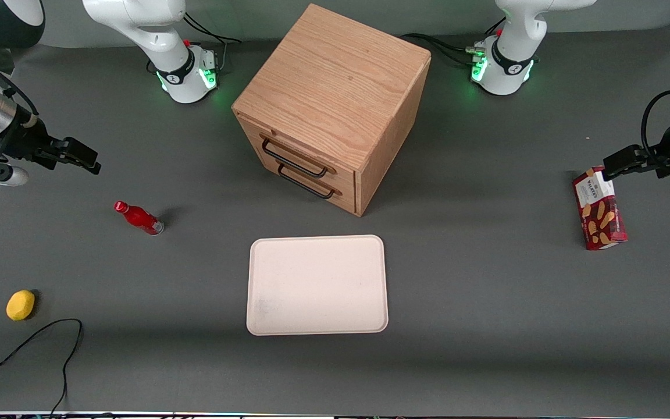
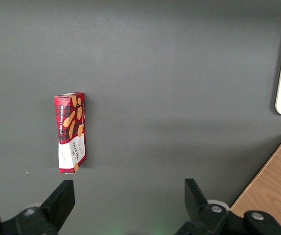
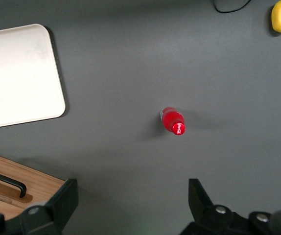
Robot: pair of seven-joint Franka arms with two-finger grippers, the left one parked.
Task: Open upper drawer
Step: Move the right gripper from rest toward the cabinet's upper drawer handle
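Observation:
The light-oak cabinet (image 1: 335, 87) stands mid-table, its front turned toward the working arm's end and the camera. The upper drawer (image 1: 300, 152) is shut, with its black wire handle (image 1: 293, 158) just above the lower drawer's handle (image 1: 307, 184). My right gripper (image 1: 85, 157) hangs above the table well off from the cabinet, toward the working arm's end. It is open and empty (image 3: 132, 191). The wrist view catches a corner of the cabinet (image 3: 37, 183) and one black handle (image 3: 8, 179); I cannot tell which drawer's.
A red bottle (image 1: 139, 217) stands on the table nearer the camera than the gripper. A yellow lemon (image 1: 20, 305) and a black cable (image 1: 50, 343) lie near the front edge. A white tray (image 1: 316, 285) sits in front of the cabinet. A cookie box (image 1: 599, 209) lies toward the parked arm's end.

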